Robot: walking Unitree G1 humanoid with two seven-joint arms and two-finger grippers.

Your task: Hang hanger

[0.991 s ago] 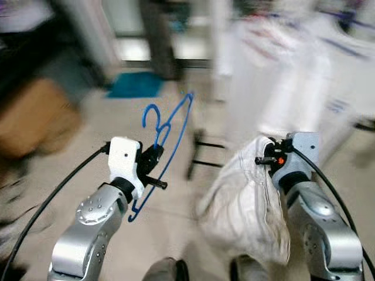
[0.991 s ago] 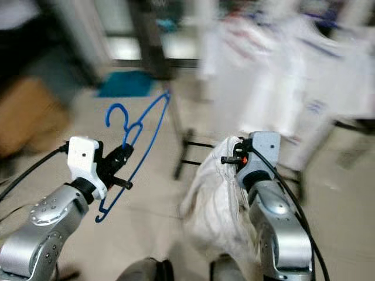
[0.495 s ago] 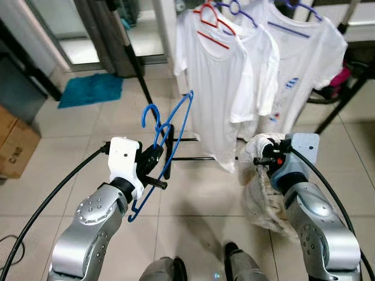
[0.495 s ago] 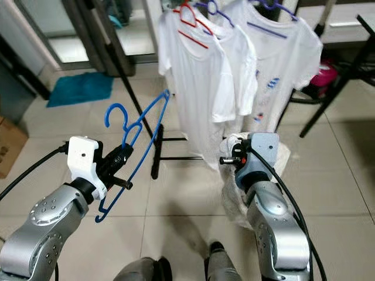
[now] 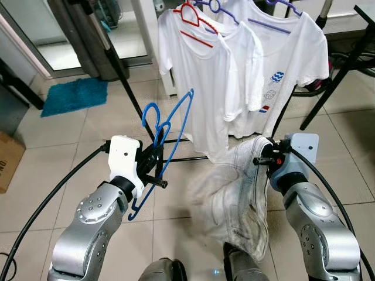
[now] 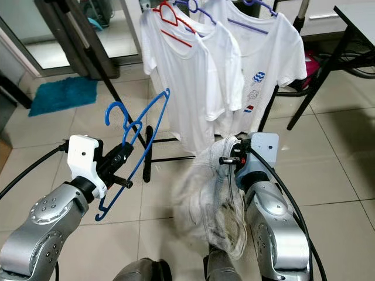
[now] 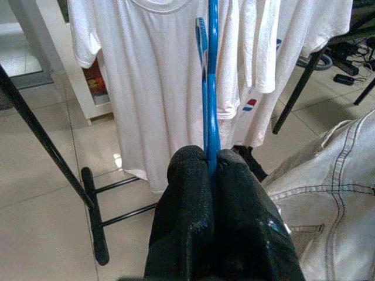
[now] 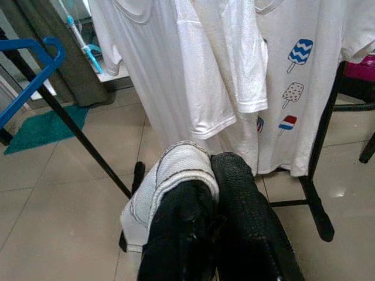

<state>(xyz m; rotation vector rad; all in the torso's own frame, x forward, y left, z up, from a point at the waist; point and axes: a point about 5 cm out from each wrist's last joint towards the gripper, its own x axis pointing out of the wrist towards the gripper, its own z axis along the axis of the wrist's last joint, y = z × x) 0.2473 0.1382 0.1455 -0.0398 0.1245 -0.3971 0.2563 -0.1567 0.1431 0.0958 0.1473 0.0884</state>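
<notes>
both silver arms are raised in front of the body, bent at the elbow, forearms reaching forward side by side and well apart. the left gripper (image 5: pixel 157 167) sits at the end of a white wrist block, its two black fingers (image 7: pixel 190 228) pressed together on the blue hanger (image 5: pixel 170 134), which stands up tilted above the wrist. the right gripper (image 5: pixel 262 159) sits at a grey-blue wrist block, its fingers (image 8: pixel 234 216) closed on a fold of the pale garment (image 5: pixel 234 199), which hangs down beside the right forearm.
</notes>
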